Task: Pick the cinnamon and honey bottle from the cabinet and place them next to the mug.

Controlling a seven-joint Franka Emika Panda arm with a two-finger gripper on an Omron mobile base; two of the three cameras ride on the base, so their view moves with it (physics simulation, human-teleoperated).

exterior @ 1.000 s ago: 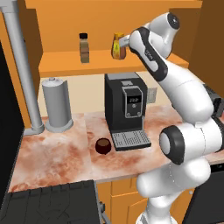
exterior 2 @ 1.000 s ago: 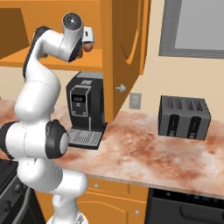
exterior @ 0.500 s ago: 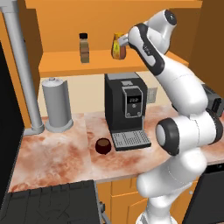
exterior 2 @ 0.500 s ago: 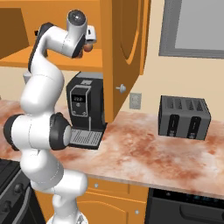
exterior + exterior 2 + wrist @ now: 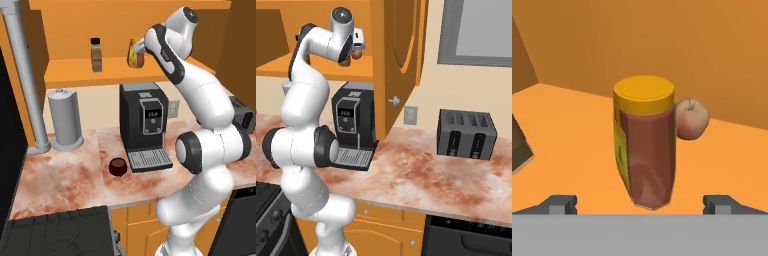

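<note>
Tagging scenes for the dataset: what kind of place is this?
A simulated home kitchen, by the look of it: a coffee machine and toaster on a marbled counter, with an orange wall cabinet whose shelf holds a honey bottle.

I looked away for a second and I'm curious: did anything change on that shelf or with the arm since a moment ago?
Very little. The arm shifted its pose slightly, its elbow swinging a bit, while the hand stayed up at the shelf, open, with the honey bottle still ahead of its fingers and not gripped. The spice jar, the apple, the mug and the coffee machine stayed where they were.
</note>
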